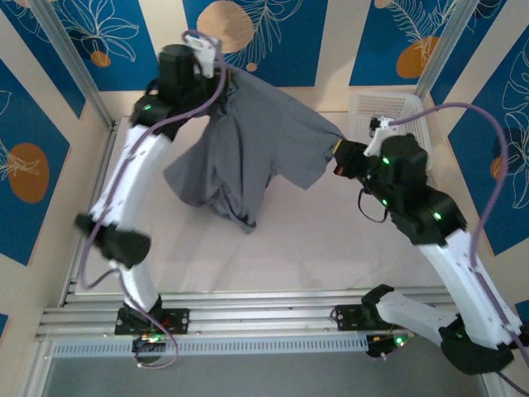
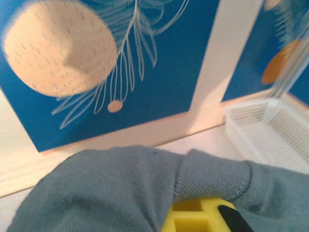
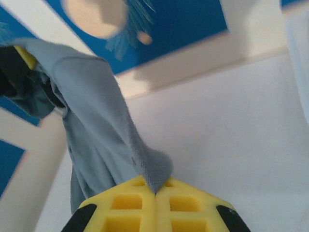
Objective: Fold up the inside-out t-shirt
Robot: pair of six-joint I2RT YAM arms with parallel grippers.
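Above the white desk (image 1: pixel 331 240), the t-shirt (image 1: pixel 248 149) hangs stretched between both arms, with a white mesh basket (image 1: pixel 387 109) at the far right corner behind the right arm and blue leaf-patterned wall panels (image 1: pixel 273 41) close behind. At the shirt's right end, the right claw (image 3: pixel 154 192) is pinched fully closed on a fold of cloth. Fabric drapes over the left claw (image 1: pixel 220 71) by the back wall and hides its jaws, which are nearly closed; I cannot tell whether the bunched lower end touches the desk.
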